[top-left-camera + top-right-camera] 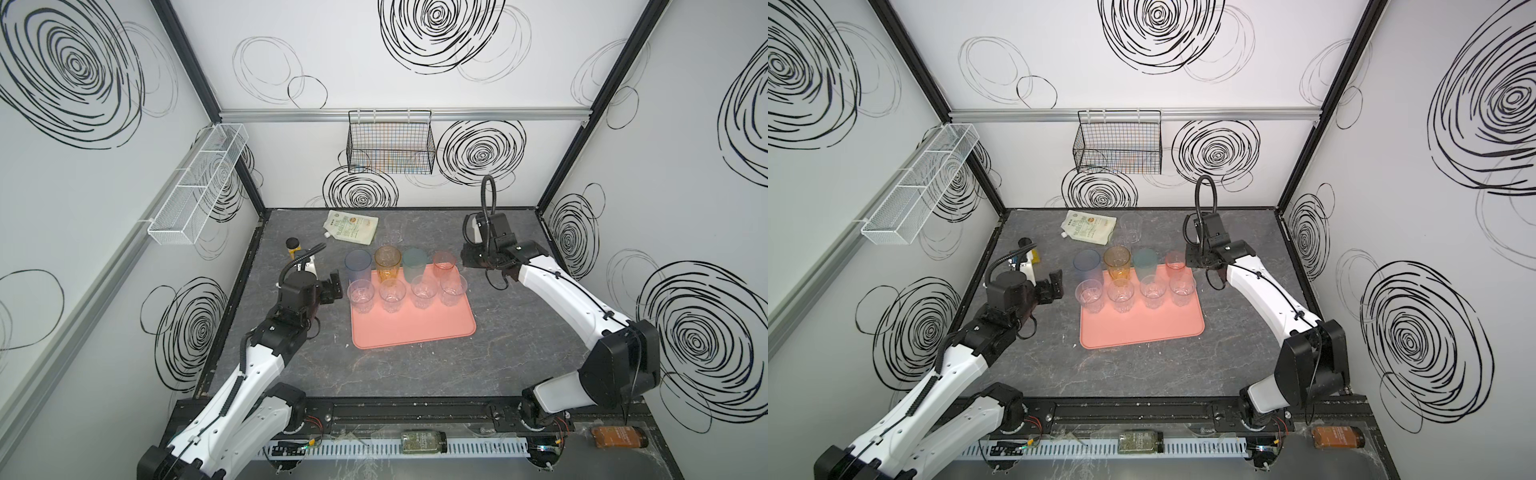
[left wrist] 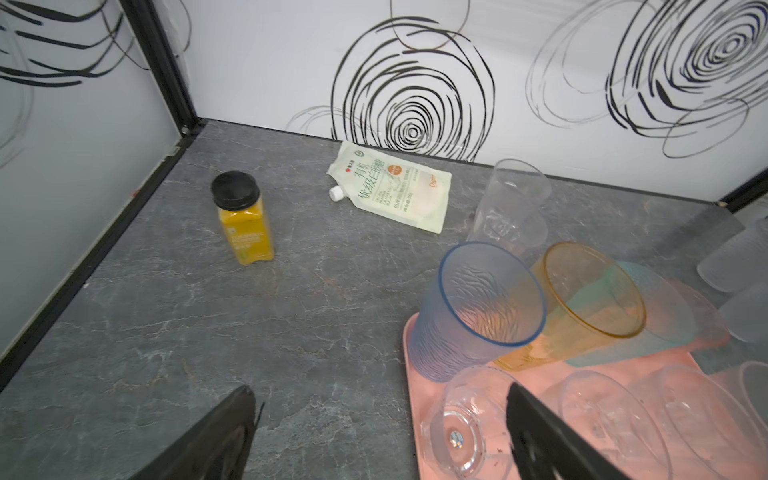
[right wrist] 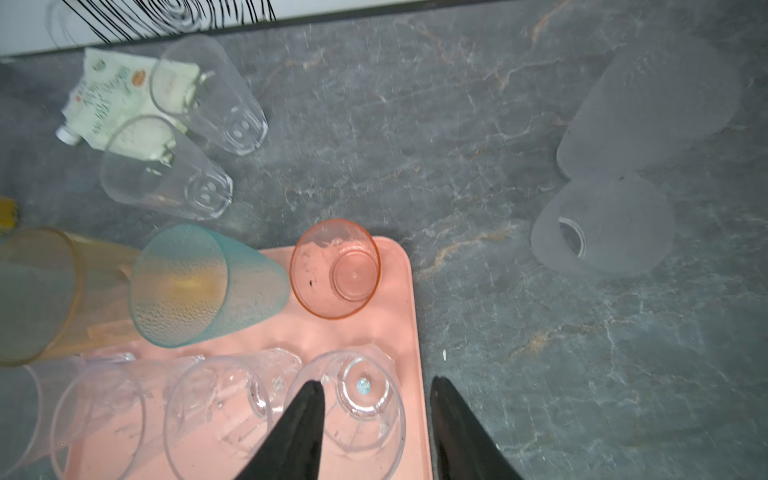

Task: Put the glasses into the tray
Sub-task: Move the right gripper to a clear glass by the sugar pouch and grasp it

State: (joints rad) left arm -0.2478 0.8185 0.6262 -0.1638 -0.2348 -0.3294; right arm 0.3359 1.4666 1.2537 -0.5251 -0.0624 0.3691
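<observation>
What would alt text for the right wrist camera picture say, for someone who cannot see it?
A salmon-pink tray holds a pink glass, a teal glass and clear faceted glasses, seen from above past the open right gripper. Beyond it on the dark marbled table are two tall clear glasses, two frosted glasses and a white pouch.

both top views: high over the front edge, far back, tilted down at the whole table (image 1: 519, 353). left wrist: low, close, facing the back wall (image 2: 291, 62). right wrist: close, almost straight down. all four share the far end of the tray (image 3: 399, 316).
</observation>
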